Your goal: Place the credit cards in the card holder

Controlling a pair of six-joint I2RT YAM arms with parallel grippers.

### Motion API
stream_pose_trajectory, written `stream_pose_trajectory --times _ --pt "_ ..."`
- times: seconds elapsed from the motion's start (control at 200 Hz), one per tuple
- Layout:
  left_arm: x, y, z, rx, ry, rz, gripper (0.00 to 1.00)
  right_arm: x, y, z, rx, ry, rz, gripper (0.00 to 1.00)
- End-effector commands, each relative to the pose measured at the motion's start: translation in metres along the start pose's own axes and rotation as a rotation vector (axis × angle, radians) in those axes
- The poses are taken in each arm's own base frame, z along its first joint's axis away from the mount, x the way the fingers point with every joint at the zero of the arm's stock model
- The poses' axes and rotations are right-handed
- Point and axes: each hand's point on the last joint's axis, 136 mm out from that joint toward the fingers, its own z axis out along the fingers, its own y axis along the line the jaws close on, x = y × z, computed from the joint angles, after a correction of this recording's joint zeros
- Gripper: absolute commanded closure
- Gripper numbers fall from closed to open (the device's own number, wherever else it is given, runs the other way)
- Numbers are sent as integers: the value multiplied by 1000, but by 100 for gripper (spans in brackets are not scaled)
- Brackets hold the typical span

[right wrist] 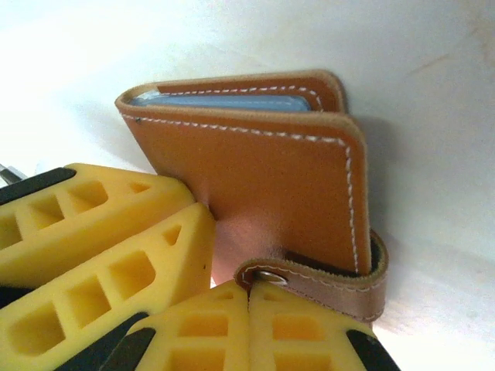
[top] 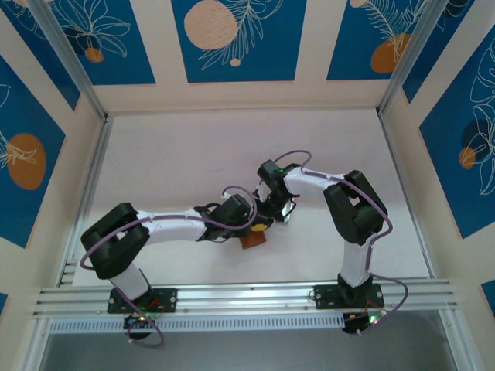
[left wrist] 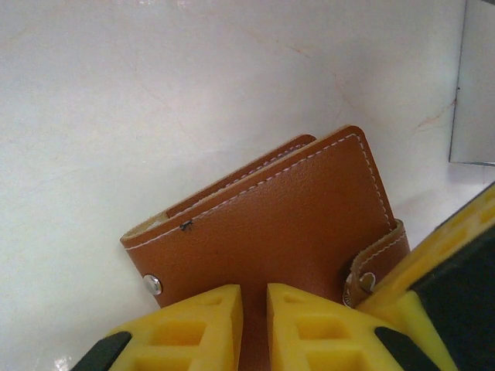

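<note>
Clamping brown card holder [left wrist: 294, 224], left pincer [left wrist: 254, 300]

Plenty of room on the white tabletop [top: 193, 147]: the whole far half and both side strips are bare, so a gripper can swing there right up to the beige-and-blue walls [top: 232, 97] and the aluminium corner posts [top: 73, 66]. The squeeze is near-middle, where the brown leather folding card holder [left wrist: 294, 224] has the left gripper [left wrist: 254, 325] clamped on its far-left part and the right gripper [right wrist: 249, 325], jaws together, right up at its snap strap [right wrist: 332, 286]. Its near side is unblocked; a silvery-grey flat rectangular piece [left wrist: 473, 77] sits off to one side.
</note>
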Motion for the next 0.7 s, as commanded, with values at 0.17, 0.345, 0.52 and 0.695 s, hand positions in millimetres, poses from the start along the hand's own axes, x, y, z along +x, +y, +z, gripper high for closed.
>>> stream_pose_trajectory --times 0.17,0.345,0.52,0.695 --pt "24 12 13 -35 65 22 83 0 -13 15 26 41 16 100" --pt "25 12 14 -38 65 20 83 -1 -26 23 68 54 40 100" --pt "24 13 13 -40 63 20 84 0 -39 29 128 61 56 100" --pt "21 11 12 -39 58 24 84 1 -51 31 200 57 64 100"
